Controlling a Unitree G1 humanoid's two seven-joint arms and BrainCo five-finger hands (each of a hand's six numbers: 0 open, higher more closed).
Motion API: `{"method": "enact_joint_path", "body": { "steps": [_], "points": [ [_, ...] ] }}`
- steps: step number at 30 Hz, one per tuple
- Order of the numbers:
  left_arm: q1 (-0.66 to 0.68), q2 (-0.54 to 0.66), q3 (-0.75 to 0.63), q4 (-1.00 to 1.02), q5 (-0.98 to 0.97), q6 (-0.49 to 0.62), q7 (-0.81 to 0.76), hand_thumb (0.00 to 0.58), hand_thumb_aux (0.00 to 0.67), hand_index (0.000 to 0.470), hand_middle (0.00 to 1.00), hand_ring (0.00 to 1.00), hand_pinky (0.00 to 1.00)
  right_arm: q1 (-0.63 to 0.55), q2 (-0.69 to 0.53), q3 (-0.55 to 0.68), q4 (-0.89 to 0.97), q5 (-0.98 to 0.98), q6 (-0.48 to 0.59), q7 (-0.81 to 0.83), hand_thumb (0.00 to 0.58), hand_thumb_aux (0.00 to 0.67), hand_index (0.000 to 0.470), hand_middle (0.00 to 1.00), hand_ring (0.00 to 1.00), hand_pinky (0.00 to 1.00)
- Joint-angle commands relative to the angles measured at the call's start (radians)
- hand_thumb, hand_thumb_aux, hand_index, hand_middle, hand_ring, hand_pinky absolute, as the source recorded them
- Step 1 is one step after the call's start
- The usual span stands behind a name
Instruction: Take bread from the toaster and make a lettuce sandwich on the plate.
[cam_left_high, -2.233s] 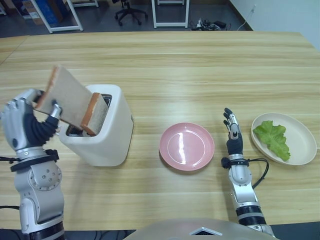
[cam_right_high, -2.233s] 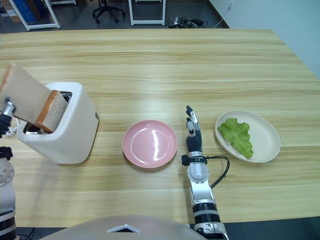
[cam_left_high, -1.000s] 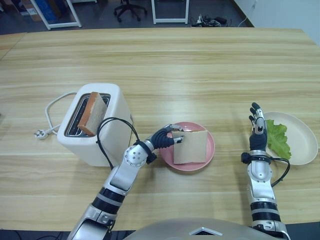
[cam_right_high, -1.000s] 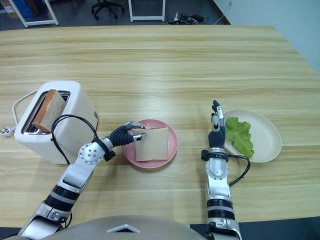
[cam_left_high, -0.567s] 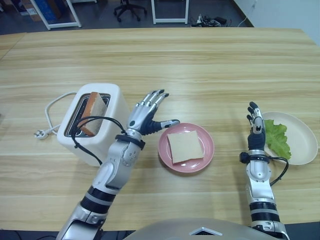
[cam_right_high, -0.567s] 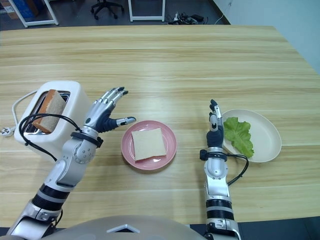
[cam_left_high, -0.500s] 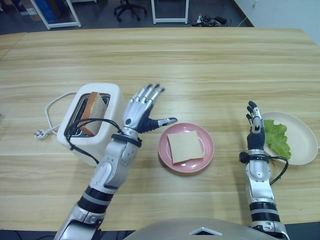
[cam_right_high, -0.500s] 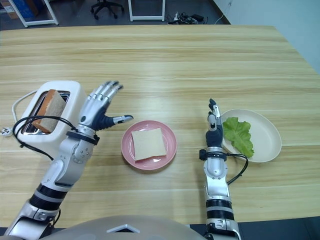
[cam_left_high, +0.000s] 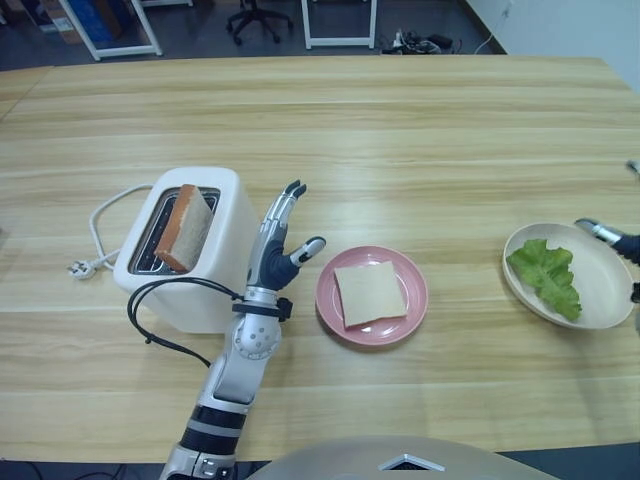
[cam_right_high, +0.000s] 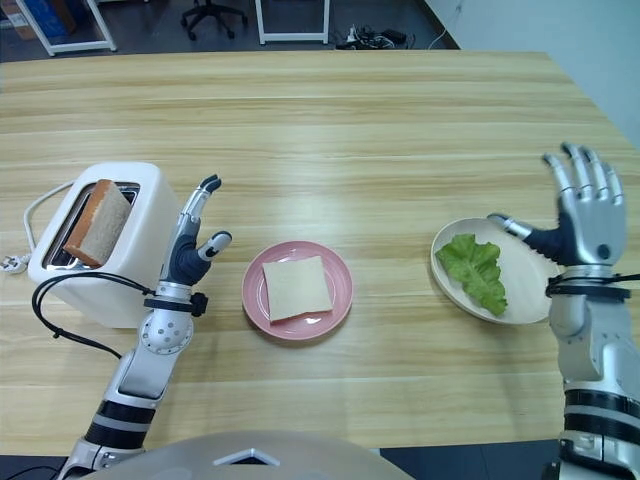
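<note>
Right eye view. One slice of bread (cam_right_high: 297, 287) lies flat on the pink plate (cam_right_high: 345, 285) near the middle of the desk (cam_right_high: 350, 140), where it serves as the sandwich base. A second slice (cam_right_high: 97, 218) stands tilted in the slot of the toaster (cam_right_high: 100, 262), its top clear of the slot and so open to a grasp. The left hand (cam_right_high: 192, 245) stands upright between toaster and pink plate, fingers extended, holding nothing. The right hand (cam_right_high: 580, 215) hangs over the right rim of the cream plate (cam_right_high: 530, 285), fingers spread wide and thumb toward the lettuce (cam_right_high: 473, 270), likewise empty; this position suggests the leaf is to be taken next. The lettuce lies inside the cream plate, well apart from the pink plate. Judged stage: base laid, lettuce and top slice not yet placed. The leaf looks thin and limp, so a light pinch at one edge is probably needed.
</note>
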Motion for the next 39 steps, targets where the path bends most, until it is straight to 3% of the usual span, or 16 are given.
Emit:
{"method": "enact_joint_path", "body": {
  "steps": [1,6,12,13,14,16,18,19,20,32,36,39],
  "points": [
    [-0.006,-0.022,-0.004,0.006,0.004,-0.002,-0.014,0.000,0.000,0.000,0.00,0.00,0.00,-0.075,-0.045,0.169,0.228,-0.081,-0.029,-0.046,0.000,0.000,0.000,0.00,0.00,0.00],
    [0.004,-0.037,0.002,0.001,0.008,-0.006,-0.026,0.000,0.000,0.000,0.00,0.00,0.00,-0.136,-0.045,0.311,0.448,-0.090,-0.045,-0.108,0.000,0.000,0.000,0.00,0.00,0.00],
    [0.022,-0.048,0.009,-0.026,0.018,-0.001,-0.032,0.000,0.000,0.000,0.00,0.00,0.00,-0.217,-0.076,0.396,0.645,-0.059,-0.045,-0.176,0.005,0.003,0.002,0.00,0.00,0.00],
    [0.027,-0.049,0.011,-0.032,0.020,0.001,-0.032,0.000,0.000,0.000,0.00,0.00,0.00,-0.227,-0.081,0.408,0.661,-0.058,-0.043,-0.182,0.128,0.079,0.055,0.00,0.00,0.00],
    [0.032,-0.050,0.014,-0.038,0.021,0.002,-0.032,0.000,0.000,0.000,0.00,0.00,0.00,-0.234,-0.084,0.419,0.667,-0.057,-0.042,-0.185,0.183,0.116,0.081,0.00,0.00,0.00],
    [0.041,-0.051,0.018,-0.049,0.024,0.006,-0.031,0.000,0.000,0.000,0.00,0.00,0.00,-0.243,-0.087,0.446,0.666,-0.055,-0.043,-0.186,0.454,0.357,0.251,0.00,0.00,0.00],
    [0.046,-0.053,0.019,-0.056,0.025,0.009,-0.033,0.000,0.000,0.000,0.00,0.00,0.00,-0.249,-0.088,0.472,0.663,-0.051,-0.041,-0.189,0.535,0.483,0.339,0.00,0.00,0.00],
    [0.047,-0.054,0.019,-0.058,0.026,0.010,-0.035,0.000,0.000,0.000,0.00,0.00,0.00,-0.248,-0.090,0.480,0.657,-0.047,-0.040,-0.190,0.578,0.633,0.444,0.00,0.00,0.00],
    [0.047,-0.055,0.019,-0.059,0.027,0.010,-0.037,0.000,0.000,0.000,0.00,0.00,0.00,-0.246,-0.093,0.487,0.652,-0.044,-0.038,-0.193,0.580,0.670,0.470,0.00,0.00,0.00],
    [0.053,-0.064,0.025,-0.061,0.031,0.009,-0.046,0.000,0.000,0.000,0.00,0.00,0.00,-0.232,-0.129,0.532,0.635,0.005,-0.044,-0.195,0.580,0.670,0.470,0.00,0.00,0.00],
    [0.054,-0.068,0.025,-0.054,0.033,0.004,-0.044,0.000,0.000,0.000,0.00,0.00,0.00,-0.151,-0.179,0.454,0.437,0.061,-0.022,-0.219,0.580,0.670,0.470,0.00,0.00,0.00],
    [0.056,-0.072,0.027,-0.048,0.032,0.001,-0.042,0.000,0.000,0.000,0.00,0.00,0.00,-0.035,-0.203,0.354,0.141,0.098,0.026,-0.194,0.580,0.670,0.470,0.00,0.00,0.00]
  ]
}}
